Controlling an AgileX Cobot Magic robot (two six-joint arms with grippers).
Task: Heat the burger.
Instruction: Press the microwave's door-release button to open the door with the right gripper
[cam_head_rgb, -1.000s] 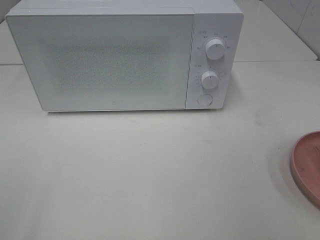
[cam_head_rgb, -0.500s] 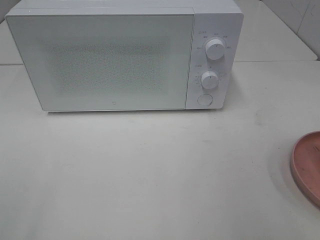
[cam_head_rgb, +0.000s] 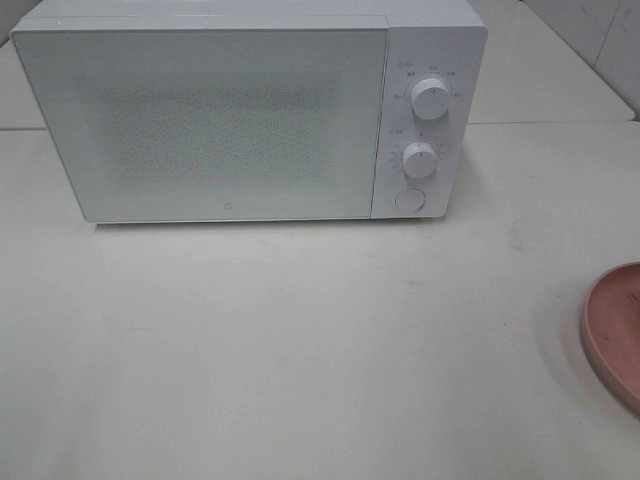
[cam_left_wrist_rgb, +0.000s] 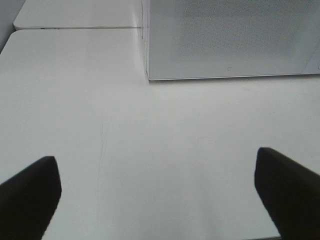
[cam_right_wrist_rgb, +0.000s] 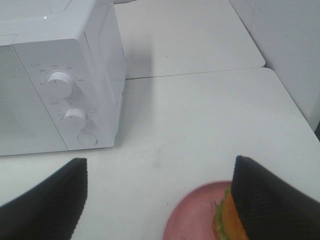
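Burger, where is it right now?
The burger sits on the pink plate, on the table right of the microwave; only the right wrist view shows it.

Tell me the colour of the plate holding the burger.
The plate is pink, shown best in the right wrist view.

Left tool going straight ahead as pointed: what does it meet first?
Likely the white box-shaped microwave oven, near its closed door's lower corner; bare white table lies before it; depth unclear.
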